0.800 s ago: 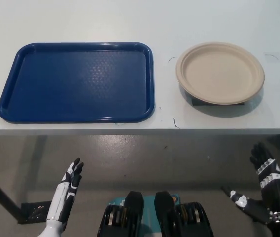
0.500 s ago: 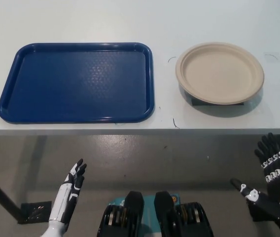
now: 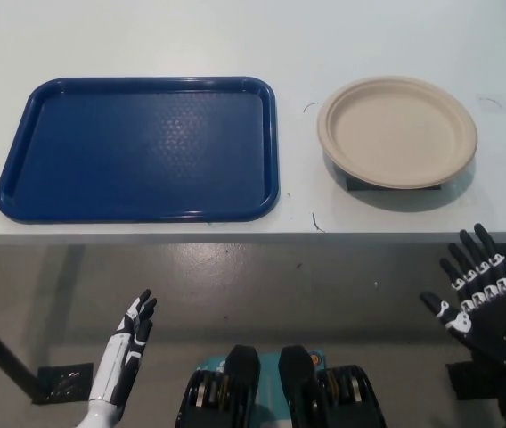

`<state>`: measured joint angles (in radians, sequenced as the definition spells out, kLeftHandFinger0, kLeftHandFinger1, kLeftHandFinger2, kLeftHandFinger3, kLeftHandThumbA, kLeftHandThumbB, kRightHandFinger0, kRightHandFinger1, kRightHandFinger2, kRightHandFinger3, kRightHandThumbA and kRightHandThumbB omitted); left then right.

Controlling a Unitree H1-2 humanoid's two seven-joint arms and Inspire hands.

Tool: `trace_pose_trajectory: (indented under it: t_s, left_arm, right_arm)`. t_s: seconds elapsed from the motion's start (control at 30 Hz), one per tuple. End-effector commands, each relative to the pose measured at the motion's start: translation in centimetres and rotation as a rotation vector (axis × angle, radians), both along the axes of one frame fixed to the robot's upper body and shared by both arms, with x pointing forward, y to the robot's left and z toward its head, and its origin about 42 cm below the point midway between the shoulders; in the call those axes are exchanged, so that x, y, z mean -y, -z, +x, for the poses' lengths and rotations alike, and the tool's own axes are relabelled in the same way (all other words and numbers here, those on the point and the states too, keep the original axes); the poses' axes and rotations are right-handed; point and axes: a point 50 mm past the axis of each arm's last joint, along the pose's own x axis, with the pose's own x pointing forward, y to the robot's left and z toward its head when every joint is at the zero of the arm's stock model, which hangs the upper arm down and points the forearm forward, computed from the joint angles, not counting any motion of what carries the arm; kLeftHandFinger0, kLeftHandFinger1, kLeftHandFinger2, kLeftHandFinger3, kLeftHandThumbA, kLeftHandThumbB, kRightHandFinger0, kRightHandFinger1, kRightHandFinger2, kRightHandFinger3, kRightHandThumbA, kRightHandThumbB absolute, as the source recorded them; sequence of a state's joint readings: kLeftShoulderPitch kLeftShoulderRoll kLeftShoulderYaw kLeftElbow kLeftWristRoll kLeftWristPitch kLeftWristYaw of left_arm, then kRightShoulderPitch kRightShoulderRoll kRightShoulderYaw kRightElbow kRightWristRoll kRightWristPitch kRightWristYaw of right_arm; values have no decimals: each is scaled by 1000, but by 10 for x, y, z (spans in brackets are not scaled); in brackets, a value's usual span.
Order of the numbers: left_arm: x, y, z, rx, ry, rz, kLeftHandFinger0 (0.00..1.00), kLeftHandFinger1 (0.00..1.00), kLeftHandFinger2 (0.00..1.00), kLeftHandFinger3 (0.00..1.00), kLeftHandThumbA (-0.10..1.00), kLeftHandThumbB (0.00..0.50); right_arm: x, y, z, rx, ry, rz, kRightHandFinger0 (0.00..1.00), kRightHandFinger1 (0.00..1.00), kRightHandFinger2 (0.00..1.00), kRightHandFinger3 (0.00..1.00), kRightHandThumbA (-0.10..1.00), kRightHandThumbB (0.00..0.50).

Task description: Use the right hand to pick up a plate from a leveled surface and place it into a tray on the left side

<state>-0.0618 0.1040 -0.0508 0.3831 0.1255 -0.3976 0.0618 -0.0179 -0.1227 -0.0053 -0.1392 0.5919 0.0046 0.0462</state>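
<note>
On pale grey table (image 3: pixel 235 36): blue tray (image 3: pixel 139 150) at left, long axis left-right, empty. Beige round plate (image 3: pixel 398 132) at right, rim up, resting on small dark raised block, just beside tray, not touching. Grey floor below near table edge. Black right hand (image 3: pixel 482 299) near right, below table edge, holds nothing, fingers spread. White left hand (image 3: pixel 134 328) near left, fingers extended, empty.

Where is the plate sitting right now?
In the head view the plate sits on the table's right side, raised on a dark stand, just right of the blue tray and beyond the open right hand.
</note>
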Motion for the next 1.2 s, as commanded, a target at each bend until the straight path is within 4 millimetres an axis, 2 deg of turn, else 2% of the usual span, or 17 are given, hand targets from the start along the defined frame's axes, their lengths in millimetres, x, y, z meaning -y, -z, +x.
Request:
trace_pose_trajectory:
  t_s: [0.0, 0.2, 0.33, 0.53, 0.77, 1.17]
  left_arm:
    - [-3, -24, 7, 144, 21, 36, 1000, 1000, 1000, 1000, 1000, 500]
    - [-2, -24, 6, 147, 25, 41, 1000, 1000, 1000, 1000, 1000, 495]
    - [-2, -23, 6, 146, 24, 47, 1000, 1000, 1000, 1000, 1000, 492]
    - [-2, -23, 6, 141, 28, 35, 1000, 1000, 1000, 1000, 1000, 500]
    - [-2, -23, 7, 143, 33, 49, 1000, 1000, 1000, 1000, 1000, 489]
    - [-2, -23, 6, 144, 41, 57, 1000, 1000, 1000, 1000, 1000, 488]
  right_arm:
    - [-11, -48, 44, -66, -332, 673, 1000, 1000, 1000, 1000, 1000, 434]
    - [-13, -54, 52, -45, -367, 696, 1000, 1000, 1000, 1000, 1000, 396]
    - [-16, -54, 57, -55, -369, 718, 1000, 1000, 1000, 1000, 1000, 388]
    - [-16, -43, 70, -98, -353, 771, 1000, 1000, 1000, 1000, 1000, 359]
    - [-14, -27, 81, -149, -333, 829, 1000, 1000, 1000, 1000, 1000, 359]
    - [-9, -10, 87, -204, -297, 862, 1000, 1000, 1000, 1000, 1000, 358]
